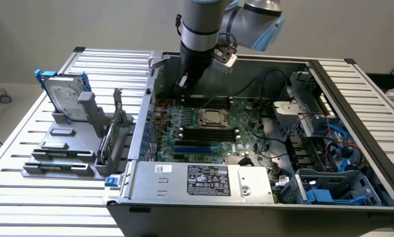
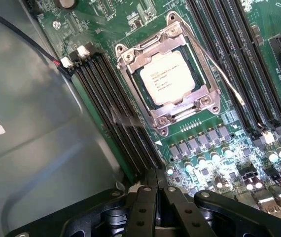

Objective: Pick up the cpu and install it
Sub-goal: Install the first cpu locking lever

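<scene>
We see the cpu [image 2: 169, 81] lying flat inside the metal-framed socket [image 2: 207, 101] in the middle of the motherboard [image 1: 249, 140]. The board sits within the open computer case [image 1: 249, 217], which stands on the slatted worktop [image 1: 25, 197]. The jaws are clenched together on nothing and hang over the far end of the board, by the black memory slots [image 2: 113, 111] beside the socket, apart from the chip. Toward the exterior view's left, a hard drive [image 1: 66, 101] with blue rails stands upright in a grey rack [image 1: 65, 148].
</scene>
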Motion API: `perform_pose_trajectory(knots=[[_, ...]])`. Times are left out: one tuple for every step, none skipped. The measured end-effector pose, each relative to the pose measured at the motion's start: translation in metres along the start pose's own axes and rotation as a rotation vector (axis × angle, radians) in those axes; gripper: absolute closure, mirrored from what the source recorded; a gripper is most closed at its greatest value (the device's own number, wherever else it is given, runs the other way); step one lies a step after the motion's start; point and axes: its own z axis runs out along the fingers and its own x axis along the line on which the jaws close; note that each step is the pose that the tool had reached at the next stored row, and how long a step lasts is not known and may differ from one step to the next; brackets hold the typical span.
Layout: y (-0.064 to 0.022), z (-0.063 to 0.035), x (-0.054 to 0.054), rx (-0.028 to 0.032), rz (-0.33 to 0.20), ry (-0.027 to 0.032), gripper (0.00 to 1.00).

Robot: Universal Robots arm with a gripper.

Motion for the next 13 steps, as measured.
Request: perform_pose_trajectory(knots=[[-0.0005, -0.0009, 0.000, -0.0037, 0.004, 0.0023, 0.89], [-0.0008, -0.0017, 0.000, -0.0068, 0.007, 0.0046, 0.89], [-0.0011, -0.0025, 0.000, -0.0098, 0.010, 0.0061, 0.89], [-0.0013, -0.0027, 0.000, -0.0133, 0.014, 0.0086, 0.89], [-0.0015, -0.0027, 0.000, -0.0167, 0.017, 0.0108, 0.89], [-0.0020, -0.0028, 0.000, -0.0198, 0.020, 0.0127, 0.89], [-0.0035, -0.0024, -0.001, -0.0220, 0.023, 0.0139, 0.89], [-0.0055, -0.0016, -0.003, -0.0235, 0.024, 0.0145, 0.89], [-0.0074, -0.0007, -0.004, -0.0251, 0.025, 0.0149, 0.89], [-0.0090, 0.0003, -0.005, -0.0272, 0.026, 0.0146, 0.89], [-0.0104, 0.0014, -0.006, -0.0304, 0.027, 0.0141, 0.89], [-0.0114, 0.0024, -0.007, -0.0345, 0.028, 0.0138, 0.89], [-0.0119, 0.0031, -0.008, -0.0392, 0.028, 0.0124, 0.89]])
